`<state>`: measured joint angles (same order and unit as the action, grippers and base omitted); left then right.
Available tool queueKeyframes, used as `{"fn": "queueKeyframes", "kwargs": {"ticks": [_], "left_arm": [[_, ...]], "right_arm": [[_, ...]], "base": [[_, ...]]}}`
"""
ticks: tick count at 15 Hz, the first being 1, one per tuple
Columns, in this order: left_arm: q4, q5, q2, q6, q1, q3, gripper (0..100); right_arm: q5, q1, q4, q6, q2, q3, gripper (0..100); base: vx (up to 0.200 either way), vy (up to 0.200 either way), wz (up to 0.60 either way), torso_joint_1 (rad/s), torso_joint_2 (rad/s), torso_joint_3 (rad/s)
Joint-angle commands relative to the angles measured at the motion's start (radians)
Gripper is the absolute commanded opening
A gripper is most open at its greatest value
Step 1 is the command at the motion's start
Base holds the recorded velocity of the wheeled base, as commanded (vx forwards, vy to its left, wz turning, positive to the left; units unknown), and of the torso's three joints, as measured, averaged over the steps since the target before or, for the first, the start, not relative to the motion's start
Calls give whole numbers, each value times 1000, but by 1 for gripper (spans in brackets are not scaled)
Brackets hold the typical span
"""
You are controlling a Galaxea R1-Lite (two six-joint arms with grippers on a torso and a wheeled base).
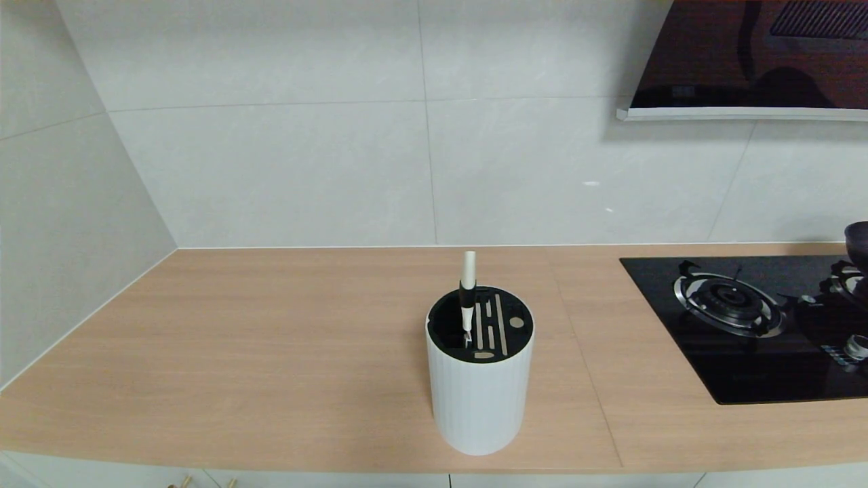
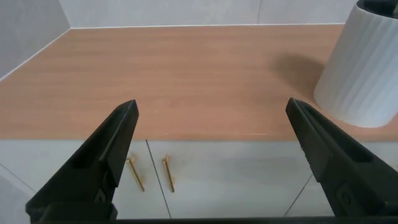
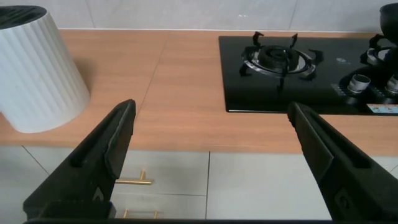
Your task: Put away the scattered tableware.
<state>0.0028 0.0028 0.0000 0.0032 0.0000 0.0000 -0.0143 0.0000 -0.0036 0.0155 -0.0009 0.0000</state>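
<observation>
A white ribbed utensil holder (image 1: 480,393) with a black slotted top stands near the front of the wooden counter (image 1: 271,339). One utensil with a white and black handle (image 1: 467,291) stands upright in its open compartment. My left gripper (image 2: 211,109) is open in front of the counter's front edge, with nothing between its fingers; the holder (image 2: 364,68) is off to one side of it. My right gripper (image 3: 211,109) is open too, in front of the counter edge, between the holder (image 3: 37,71) and the hob.
A black gas hob (image 1: 759,325) with burners is set into the counter at the right, with a range hood (image 1: 753,61) above it. Tiled walls close off the back and left. Cabinet doors with gold handles (image 2: 152,174) lie below the counter edge.
</observation>
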Motion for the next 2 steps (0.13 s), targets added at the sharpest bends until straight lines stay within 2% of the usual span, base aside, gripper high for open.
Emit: {"fn": "queueKeyframes", "kwargs": {"ticks": [1,2], "left_arm": [[0,0,2,0,0,0,100],[0,0,2,0,0,0,100]], "right_arm": [[-1,0,-1,-2,2,0,100],[-1,0,-1,-3,2,0,100]], "base": [[0,0,0,0,0,0],[0,0,0,0,0,0]]}}
